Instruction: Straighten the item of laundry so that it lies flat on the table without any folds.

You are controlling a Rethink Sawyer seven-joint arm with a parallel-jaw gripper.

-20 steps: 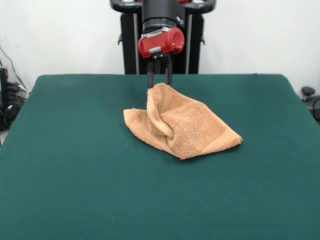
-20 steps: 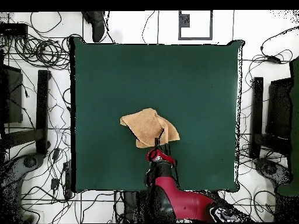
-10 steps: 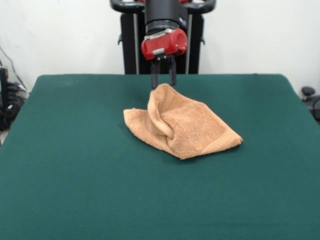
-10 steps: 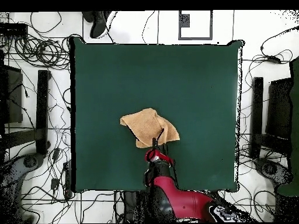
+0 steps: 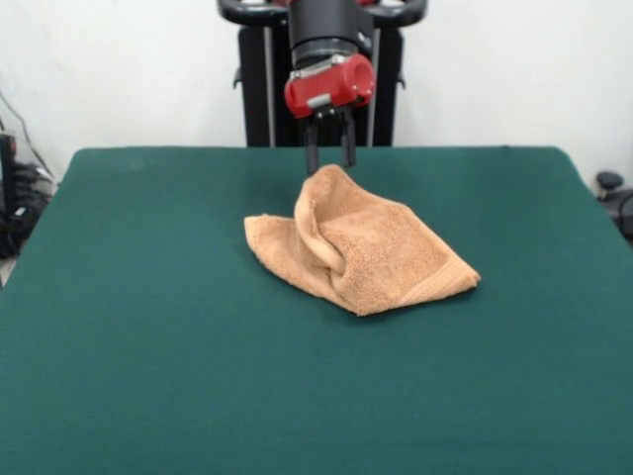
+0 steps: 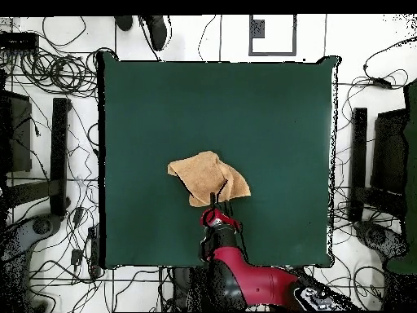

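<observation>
Counter: one, covered in dark green cloth, far larger than anything on it. It spreads out on every side below the end effector, and most of it is bare.

Arm: one, red and black, coming down to a red wrist block with the end effector below it.

Towel: one piece of laundry, light orange-tan terry. It lies on the counter directly under and in front of the end effector, crumpled. A raised fold peaks just beneath the tips, and a doubled ridge runs from that peak towards the camera. In the overhead view the towel sits just beyond the tips, near the middle of the counter.

End effector: one, with two dark fingers hanging straight down a narrow gap apart, partly open. Nothing is between them. The tips hover just above the peak of the fold; I cannot tell whether they graze it.

Handling, as a judgement: the towel looks light, soft and limp. It will drape and drag rather than slide as one piece, and it is neither slippery nor fragile. A pinch would likely gather only the top layers.

Where to take hold, as a judgement: the raised peak directly below the tips is the nearest grip. A free corner or hem edge, such as the one farthest from the end effector towards the camera's right, would open the fold more cleanly.
</observation>
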